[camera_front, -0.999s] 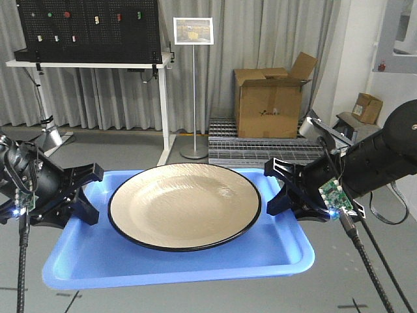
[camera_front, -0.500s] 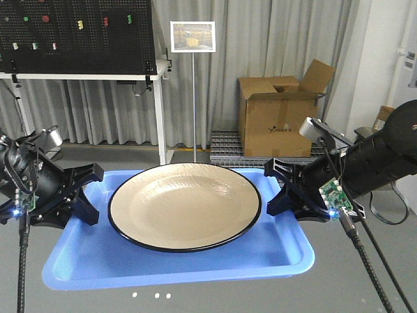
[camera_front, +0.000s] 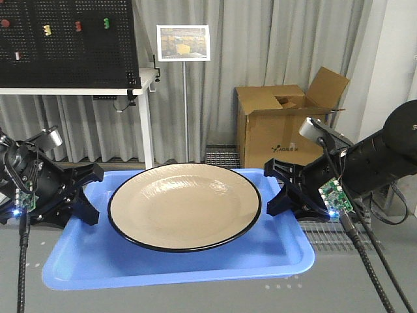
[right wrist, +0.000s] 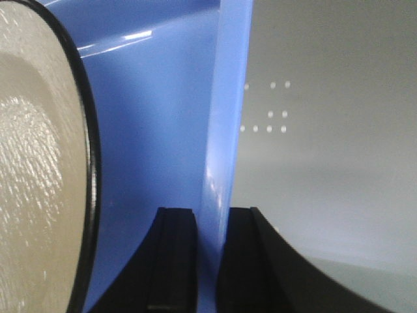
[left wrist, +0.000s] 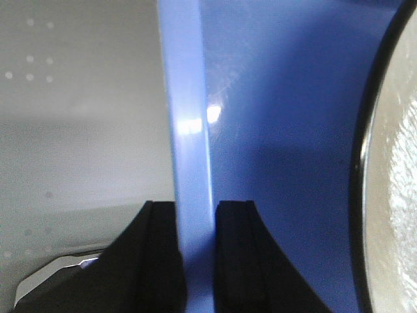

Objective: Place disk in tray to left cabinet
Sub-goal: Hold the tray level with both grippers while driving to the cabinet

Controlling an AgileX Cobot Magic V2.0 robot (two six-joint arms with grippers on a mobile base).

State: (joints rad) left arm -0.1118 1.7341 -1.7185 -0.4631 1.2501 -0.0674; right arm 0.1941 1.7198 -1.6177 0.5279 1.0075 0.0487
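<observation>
Front view: the disk [camera_front: 184,205] sits centred in the tray [camera_front: 176,264], a bare blue margin at its front and sides and open floor beyond.

Left wrist: the left gripper [left wrist: 195,210] has its jaws clenched on the tray's left rim.

Right wrist: the right gripper [right wrist: 208,218] has its jaws clamped on the right rim.

Since the earlier frame the pegboard [camera_front: 65,39] has shifted left in view as the robot moved, and both grips are unchanged.

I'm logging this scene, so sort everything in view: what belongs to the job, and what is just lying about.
Belongs to the job: the disk, the tray under it, the left gripper and the right gripper, each shut on the tray's rim.
Just lying about: the cardboard box, the pegboard, the sign on its stand, the grey curtain.
</observation>
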